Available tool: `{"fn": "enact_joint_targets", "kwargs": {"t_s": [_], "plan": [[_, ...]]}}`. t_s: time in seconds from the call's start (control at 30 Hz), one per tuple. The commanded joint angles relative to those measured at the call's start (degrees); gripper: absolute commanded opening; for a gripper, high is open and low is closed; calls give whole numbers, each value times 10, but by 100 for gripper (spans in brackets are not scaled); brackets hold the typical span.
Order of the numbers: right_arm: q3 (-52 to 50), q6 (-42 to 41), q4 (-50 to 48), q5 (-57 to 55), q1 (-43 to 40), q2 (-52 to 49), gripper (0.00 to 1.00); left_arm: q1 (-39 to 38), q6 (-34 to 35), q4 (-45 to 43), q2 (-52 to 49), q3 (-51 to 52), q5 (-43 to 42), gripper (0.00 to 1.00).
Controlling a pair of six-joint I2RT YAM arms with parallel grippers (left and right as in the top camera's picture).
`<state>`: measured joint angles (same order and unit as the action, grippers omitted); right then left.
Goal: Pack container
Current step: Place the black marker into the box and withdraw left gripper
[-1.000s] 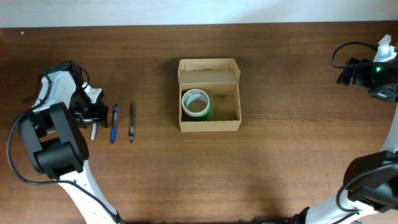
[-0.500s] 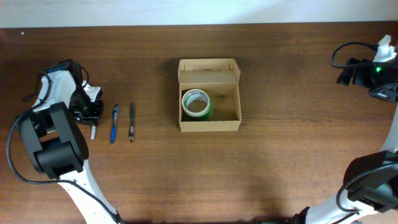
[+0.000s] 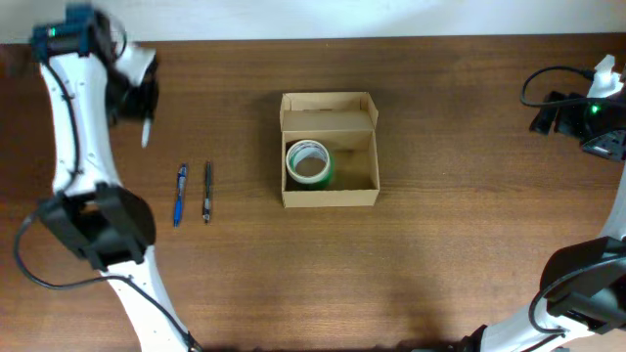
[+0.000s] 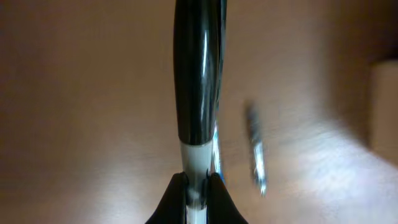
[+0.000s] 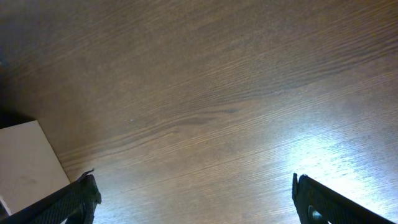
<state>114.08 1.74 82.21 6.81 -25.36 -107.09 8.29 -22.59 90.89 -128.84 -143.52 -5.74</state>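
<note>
The container, a tan cardboard box with its flap lid standing open, sits mid-table with a green tape roll inside. My left gripper is raised over the far left of the table, shut on a marker. In the left wrist view the marker has a black cap and white body and is pinched between the fingers of the left gripper. My right gripper stands wide open over bare wood at the far right, with nothing between its fingers.
A blue pen and a dark pen lie side by side left of the box. A blurred pen shows under the marker. The cardboard box lies at the lower left of the right wrist view. Cables lie at the far right corner.
The left gripper closed on the marker beside the pens, then lifted it and swung toward the far left corner. The right arm has not moved.
</note>
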Motion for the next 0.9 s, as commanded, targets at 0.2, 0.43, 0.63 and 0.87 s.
{"fn": "enact_joint_targets", "kwargs": {"t_s": [0.2,0.43,0.63,0.87], "plan": [[-3,-3,0,5,2,1,99,-289,-228,18,70,-133,18,2],[-3,-3,0,5,2,1,99,-398,-227,36,15,-33,53,2],[-3,-3,0,5,2,1,99,-427,-219,26,-26,73,42,2],[-3,-3,0,5,2,1,99,-445,-205,-14,-34,150,30,2]]}}
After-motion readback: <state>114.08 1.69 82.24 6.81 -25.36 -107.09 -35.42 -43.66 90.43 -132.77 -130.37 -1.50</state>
